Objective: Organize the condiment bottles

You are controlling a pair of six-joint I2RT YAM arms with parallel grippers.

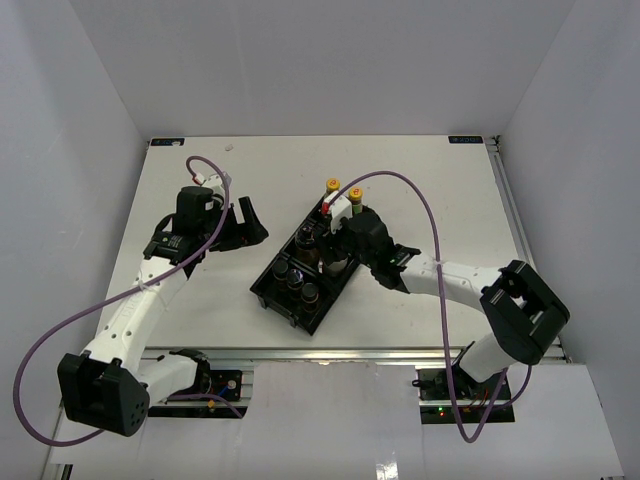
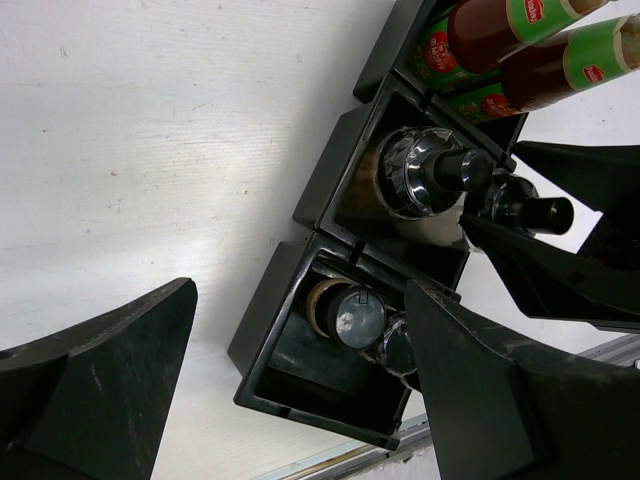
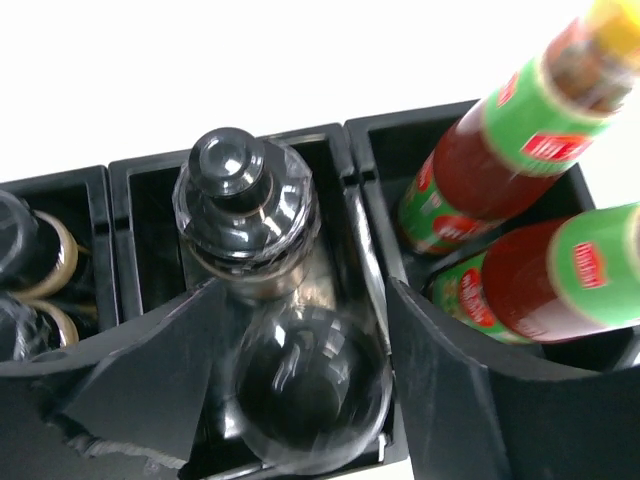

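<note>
A black divided tray (image 1: 262, 290) lies at mid-table. Two red-sauce bottles (image 1: 332, 186) with green necks and yellow caps stand in its far compartment and show in the right wrist view (image 3: 500, 150). A dark jar with a black knob lid (image 3: 240, 200) stands in the middle compartment. My right gripper (image 3: 305, 290) is low over that compartment, its jaws apart on either side of a second dark bottle (image 3: 310, 385), which is blurred. Cream-and-black bottles (image 2: 350, 310) fill the near compartment. My left gripper (image 1: 252, 225) is open and empty, left of the tray.
White walls close in the table on the left, back and right. The metal rail of the table's front edge (image 1: 330, 352) runs just beyond the tray's near corner. The right arm's purple cable (image 1: 430, 215) arcs over the right half.
</note>
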